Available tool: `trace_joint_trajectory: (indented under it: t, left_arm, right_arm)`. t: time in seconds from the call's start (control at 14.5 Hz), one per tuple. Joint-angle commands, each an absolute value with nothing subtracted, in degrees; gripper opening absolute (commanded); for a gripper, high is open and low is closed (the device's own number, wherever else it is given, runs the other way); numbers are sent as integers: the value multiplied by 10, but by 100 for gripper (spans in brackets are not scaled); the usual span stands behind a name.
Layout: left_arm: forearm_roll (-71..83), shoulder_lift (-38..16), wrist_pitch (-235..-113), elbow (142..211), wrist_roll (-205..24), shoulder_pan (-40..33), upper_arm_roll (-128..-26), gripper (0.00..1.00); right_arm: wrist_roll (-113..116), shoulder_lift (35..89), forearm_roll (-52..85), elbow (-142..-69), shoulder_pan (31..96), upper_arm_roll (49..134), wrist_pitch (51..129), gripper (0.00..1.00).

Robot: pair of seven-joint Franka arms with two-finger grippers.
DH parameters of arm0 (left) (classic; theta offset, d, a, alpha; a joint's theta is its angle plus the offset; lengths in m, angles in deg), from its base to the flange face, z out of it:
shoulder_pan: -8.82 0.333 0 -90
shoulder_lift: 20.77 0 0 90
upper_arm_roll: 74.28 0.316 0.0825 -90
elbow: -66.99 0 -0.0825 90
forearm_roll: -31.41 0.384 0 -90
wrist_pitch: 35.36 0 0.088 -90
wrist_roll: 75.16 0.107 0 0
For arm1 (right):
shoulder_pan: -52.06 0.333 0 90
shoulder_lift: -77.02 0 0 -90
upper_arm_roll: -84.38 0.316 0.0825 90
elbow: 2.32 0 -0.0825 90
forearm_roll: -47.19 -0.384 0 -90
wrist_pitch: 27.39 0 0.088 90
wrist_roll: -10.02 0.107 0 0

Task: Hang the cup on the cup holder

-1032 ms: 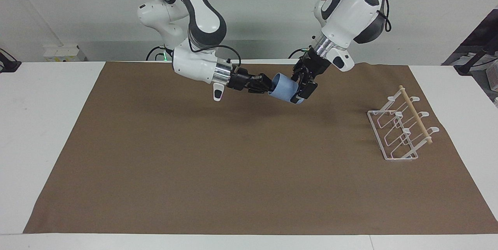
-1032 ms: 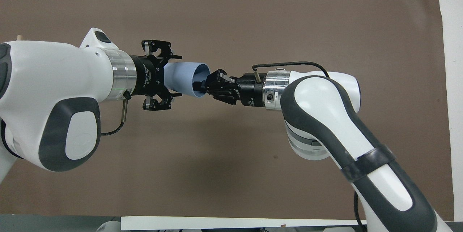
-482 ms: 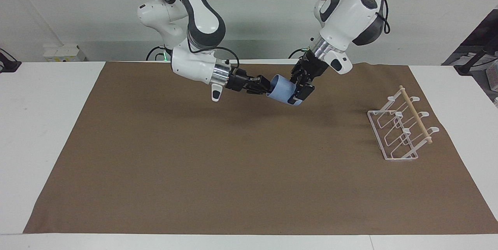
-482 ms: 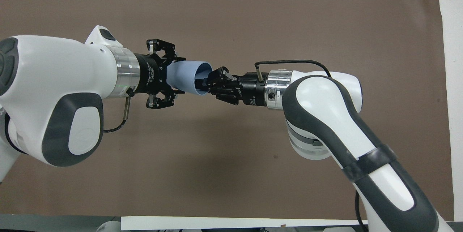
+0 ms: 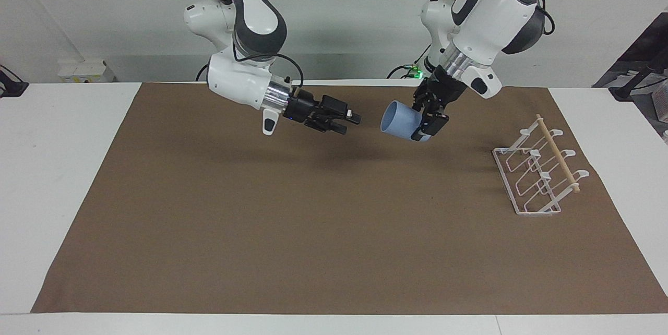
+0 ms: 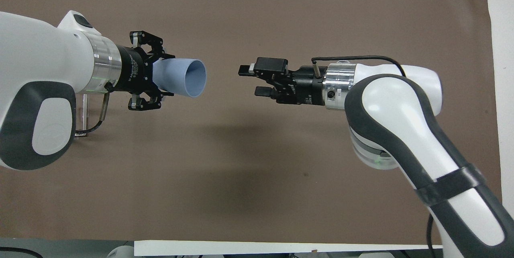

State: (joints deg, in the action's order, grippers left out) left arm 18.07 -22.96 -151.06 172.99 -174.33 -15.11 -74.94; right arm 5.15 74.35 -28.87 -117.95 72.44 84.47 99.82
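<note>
The light-blue cup hangs on its side in the air over the brown mat, its open mouth turned toward the right arm's end of the table. My left gripper is shut on the cup's narrow base end. My right gripper is open and holds nothing, a short gap away from the cup's mouth and pointing at it. In the overhead view the right gripper faces the left gripper across that gap. The white wire cup holder with its wooden dowel stands on the mat toward the left arm's end, with nothing on it.
A brown mat covers most of the white table. Bare white strips run along the table's ends and edges. In the overhead view my left arm covers nearly all of the cup holder.
My right gripper let go of the cup's rim, opened and drew back toward its own end. My left gripper carried the cup toward the cup holder's end and slightly up.
</note>
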Motion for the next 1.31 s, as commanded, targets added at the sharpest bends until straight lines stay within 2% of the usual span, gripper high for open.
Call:
trace_joint_trajectory:
  t: [0.0, 0.48, 0.76, 0.96, 1.24]
  left_arm:
    - [285, -225, -1472, 1718, -1752, -141, -749, 38]
    - [598, -229, -1442, 1721, -1754, -100, -750, 38]
    - [747, -226, -1470, 1742, -1754, -67, -750, 38]
    - [884, -208, -1472, 1758, -1755, -50, -750, 38]
    - [1020, -150, -1477, 1759, -1756, -45, -751, 40]
  right_arm:
    - [59, 765, -151, -1184, 668, 848, 972, 99]
    - [56, 760, 225, -1175, 553, 848, 950, 99]
    - [55, 760, 425, -1118, 479, 848, 858, 99]
    - [56, 764, 450, -1029, 436, 845, 743, 99]
    - [56, 766, 480, -915, 428, 842, 593, 99]
